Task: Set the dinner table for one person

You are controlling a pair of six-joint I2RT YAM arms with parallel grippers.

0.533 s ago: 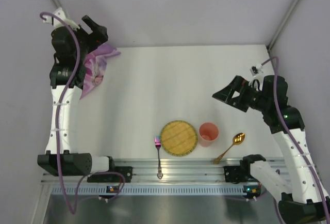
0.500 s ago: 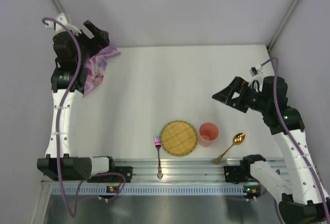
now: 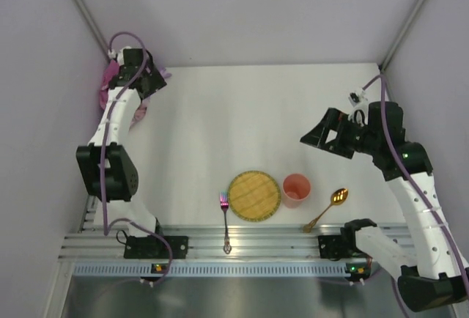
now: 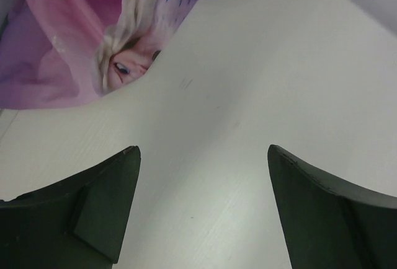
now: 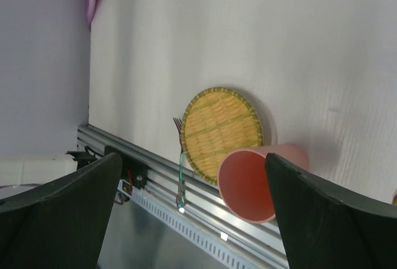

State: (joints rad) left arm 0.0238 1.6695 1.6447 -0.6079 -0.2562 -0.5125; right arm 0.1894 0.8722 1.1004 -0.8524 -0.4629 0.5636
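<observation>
table [image 3: 242,105] spreads wide under the plate [image 3: 253,196], mat [image 4: 62,46] bunched well off to the plate's far left. left gripper [image 4: 203,157] spread and empty beside the mat, right gripper [image 5: 193,163] spread too. guessing mat step: next needs pinching its edge

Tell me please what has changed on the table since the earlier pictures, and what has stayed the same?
The left arm refolded, its wrist swinging in over the far left corner; the left claw hangs open and empty above the table. The purple cloth stayed put near the left wall; whether it was held before is unclear. The right claw, plate, cup, fork and spoon stayed put.
</observation>
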